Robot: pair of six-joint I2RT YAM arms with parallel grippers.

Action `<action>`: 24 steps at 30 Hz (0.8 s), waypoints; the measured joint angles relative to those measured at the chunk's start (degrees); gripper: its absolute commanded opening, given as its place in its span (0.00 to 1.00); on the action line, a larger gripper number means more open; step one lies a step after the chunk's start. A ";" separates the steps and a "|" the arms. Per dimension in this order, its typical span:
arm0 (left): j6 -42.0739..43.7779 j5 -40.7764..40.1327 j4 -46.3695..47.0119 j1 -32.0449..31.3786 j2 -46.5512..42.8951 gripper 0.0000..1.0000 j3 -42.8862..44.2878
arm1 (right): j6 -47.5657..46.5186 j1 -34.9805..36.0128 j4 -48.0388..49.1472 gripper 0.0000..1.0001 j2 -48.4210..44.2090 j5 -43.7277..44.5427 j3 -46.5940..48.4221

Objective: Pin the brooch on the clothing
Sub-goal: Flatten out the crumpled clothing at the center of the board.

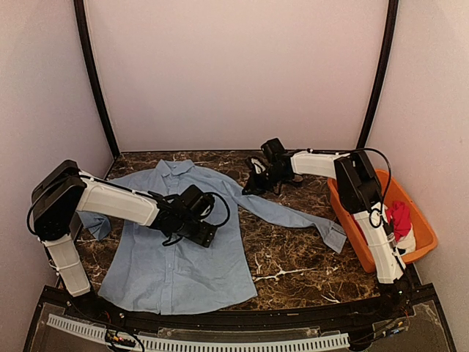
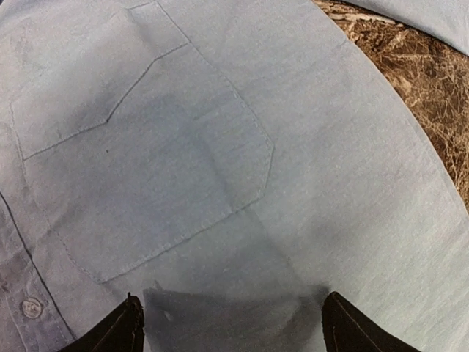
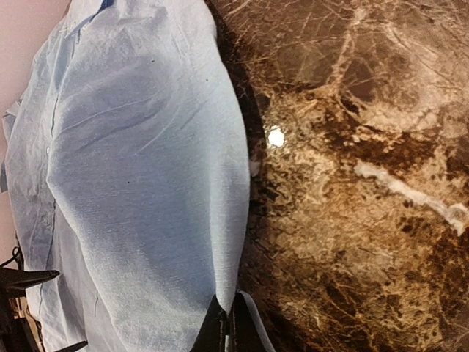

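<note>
We note: shirt [image 1: 168,264] flat on table [image 1: 293,249], left of centre; sleeve [image 1: 293,216] stretches right toward bin [image 1: 423,224]; garment [image 1: 399,216] inside bin.

No writing, label, brand mark, number or sign can be read in any of the three views. The light blue shirt [image 1: 176,271], its chest pocket [image 2: 146,169] and the marble-patterned table [image 1: 293,249] show only plain cloth, stitching and stone veining.
</note>
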 measured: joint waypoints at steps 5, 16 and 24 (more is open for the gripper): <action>-0.17 2.34 -0.13 -0.46 0.13 0.78 -0.72 | 0.61 -0.61 0.92 0.00 -0.92 6.56 -0.17; -0.15 4.63 1.05 -1.60 0.13 0.70 -1.46 | -0.17 -2.36 0.68 0.03 -1.81 20.55 1.29; -0.11 3.21 -1.77 -1.70 -2.71 0.72 -3.30 | -3.23 -2.34 -1.01 0.29 -3.93 22.01 -0.24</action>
